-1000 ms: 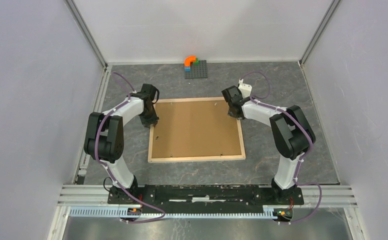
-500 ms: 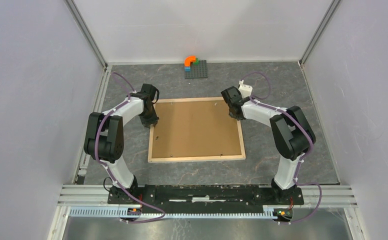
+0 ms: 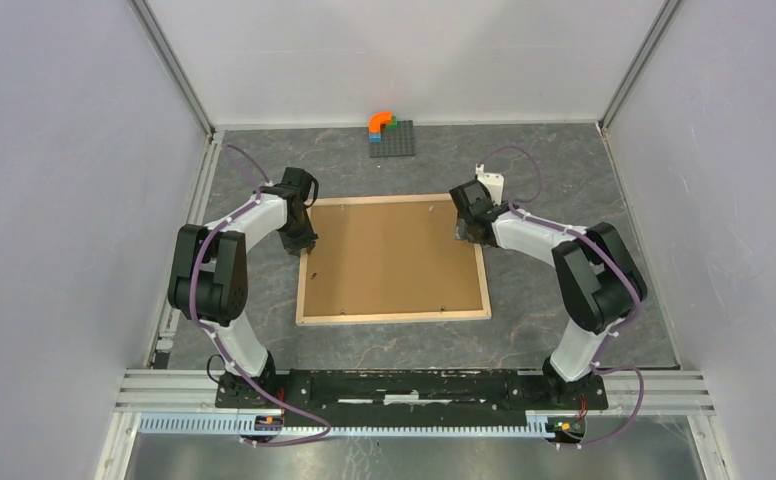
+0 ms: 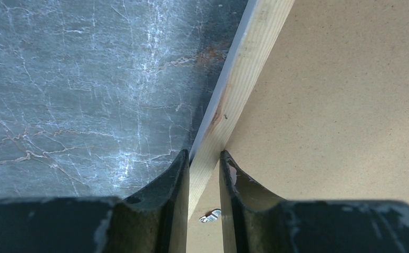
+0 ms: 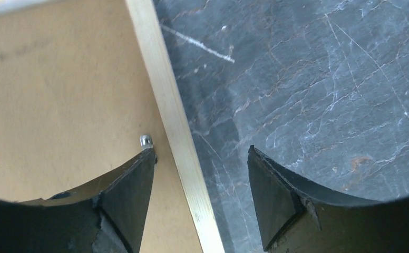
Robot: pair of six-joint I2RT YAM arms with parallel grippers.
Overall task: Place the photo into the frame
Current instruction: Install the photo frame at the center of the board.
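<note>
Nothing readable is showing up in any view: no text, label, brand, number or sign.
</note>
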